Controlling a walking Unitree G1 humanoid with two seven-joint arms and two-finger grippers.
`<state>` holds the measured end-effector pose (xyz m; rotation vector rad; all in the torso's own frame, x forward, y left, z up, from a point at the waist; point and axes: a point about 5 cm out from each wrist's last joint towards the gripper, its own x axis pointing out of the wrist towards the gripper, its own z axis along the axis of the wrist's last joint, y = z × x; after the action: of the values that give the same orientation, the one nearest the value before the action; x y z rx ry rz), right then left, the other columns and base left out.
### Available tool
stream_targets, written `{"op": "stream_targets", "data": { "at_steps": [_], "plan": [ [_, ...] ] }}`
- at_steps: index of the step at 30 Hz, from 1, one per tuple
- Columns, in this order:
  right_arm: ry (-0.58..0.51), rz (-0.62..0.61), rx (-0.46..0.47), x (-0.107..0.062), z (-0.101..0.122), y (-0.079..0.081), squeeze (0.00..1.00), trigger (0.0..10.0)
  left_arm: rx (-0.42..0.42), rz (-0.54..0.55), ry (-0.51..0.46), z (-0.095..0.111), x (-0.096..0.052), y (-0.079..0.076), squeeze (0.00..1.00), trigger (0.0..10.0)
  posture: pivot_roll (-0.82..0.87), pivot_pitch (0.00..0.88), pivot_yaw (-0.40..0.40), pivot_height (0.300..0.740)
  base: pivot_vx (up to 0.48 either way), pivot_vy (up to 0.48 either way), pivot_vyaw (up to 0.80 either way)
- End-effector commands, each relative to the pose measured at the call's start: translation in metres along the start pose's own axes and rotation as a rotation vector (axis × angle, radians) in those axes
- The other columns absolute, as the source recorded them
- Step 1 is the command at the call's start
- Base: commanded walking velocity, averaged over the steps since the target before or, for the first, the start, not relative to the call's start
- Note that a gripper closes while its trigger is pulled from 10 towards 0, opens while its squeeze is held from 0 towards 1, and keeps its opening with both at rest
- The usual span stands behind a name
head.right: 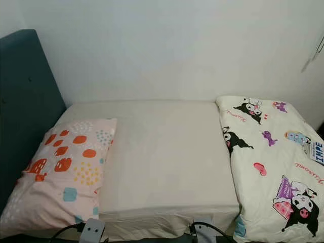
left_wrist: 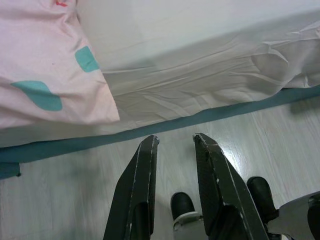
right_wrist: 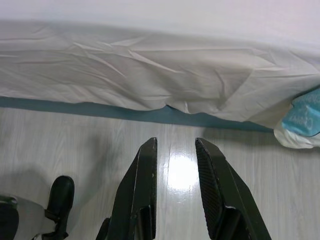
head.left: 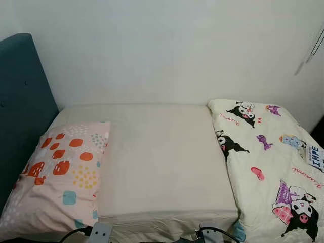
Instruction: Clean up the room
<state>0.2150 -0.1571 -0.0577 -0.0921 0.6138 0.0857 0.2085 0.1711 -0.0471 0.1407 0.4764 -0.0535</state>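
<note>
**Bed ahead, both arms low at its near edge**

The bed [head.left: 162, 162] fills the head views — a cream sheet stretched across the middle, a teal headboard [head.left: 23, 111] at 9 o'clock against the white wall [head.left: 167, 50]. A pink pillow [head.left: 61, 177] with orange, yellow and teal patches lies at 8 o'clock, touching the headboard side. At 3 to 4 o'clock a white quilt [head.left: 273, 167] printed with black-and-purple cartoon figures covers the bed's right end.

The left gripper [left_wrist: 175, 140] hangs over pale wood floor [left_wrist: 75, 200] just beside the bed's teal base, below the pillow's corner; its jaws stand narrowly apart, holding nothing. The right gripper [right_wrist: 175, 145] hangs likewise over the floor near the rumpled sheet edge — jaws narrowly apart, empty.
</note>
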Motion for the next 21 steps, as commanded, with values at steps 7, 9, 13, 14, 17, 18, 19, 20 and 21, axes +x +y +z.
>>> {"op": "stream_targets", "data": {
  "at_steps": [7, 9, 13, 14, 17, 18, 19, 20, 21],
  "plan": [
    [0.006, -0.023, 0.018, -0.001, -0.002, -0.006, 0.0, 10.0, 0.0, -0.017, -0.014, 0.002, 0.0, -0.004, 0.0, 10.0, 0.03, 0.101, -0.071, 0.74, 0.0, 0.0, 0.0],
    [0.007, -0.024, 0.015, -0.001, -0.002, -0.008, 0.0, 10.0, 0.004, -0.012, -0.002, 0.001, 0.0, -0.005, 0.0, 10.0, 0.03, 0.109, -0.073, 0.74, 0.0, 0.0, 0.0],
    [0.011, -0.033, 0.01, -0.002, -0.004, -0.013, 0.0, 10.0, 0.007, -0.023, -0.005, 0.0, -0.001, -0.008, 0.0, 10.0, 0.02, 0.119, -0.057, 0.74, 0.0, 0.0, 0.0],
    [0.011, -0.038, 0.011, -0.003, -0.004, -0.014, 0.0, 10.0, 0.007, -0.028, -0.004, 0.0, -0.001, -0.009, 0.0, 10.0, 0.02, 0.119, -0.057, 0.74, 0.0, 0.0, 0.0],
    [0.019, -0.048, 0.008, -0.006, -0.009, -0.018, 0.0, 10.0, 0.018, -0.052, 0.006, -0.002, -0.001, -0.012, 0.0, 10.0, 0.01, 0.124, -0.053, 0.74, 0.0, 0.0, 0.0],
    [0.021, -0.042, -0.001, -0.006, -0.01, -0.018, 0.0, 10.0, 0.02, -0.058, 0.005, -0.001, -0.001, -0.013, 0.0, 10.0, 0.01, 0.126, -0.052, 0.74, 0.0, 0.0, 0.0],
    [0.021, -0.042, -0.001, -0.006, -0.01, -0.018, 0.0, 10.0, 0.02, -0.058, 0.005, -0.001, -0.001, -0.013, 0.0, 10.0, 0.01, 0.126, -0.052, 0.74, 0.0, 0.0, 0.0],
    [0.022, -0.037, -0.008, -0.007, -0.01, -0.018, 0.0, 10.0, 0.021, -0.06, 0.004, -0.001, -0.001, -0.013, 0.0, 10.0, 0.01, 0.126, -0.052, 0.74, 0.0, 0.0, 0.0],
    [0.024, -0.038, -0.008, -0.007, -0.011, -0.019, 0.0, 10.0, 0.016, -0.058, 0.005, -0.001, -0.001, -0.012, 0.0, 10.0, 0.01, 0.125, -0.046, 0.74, 0.0, 0.0, 0.0]
  ]
}}
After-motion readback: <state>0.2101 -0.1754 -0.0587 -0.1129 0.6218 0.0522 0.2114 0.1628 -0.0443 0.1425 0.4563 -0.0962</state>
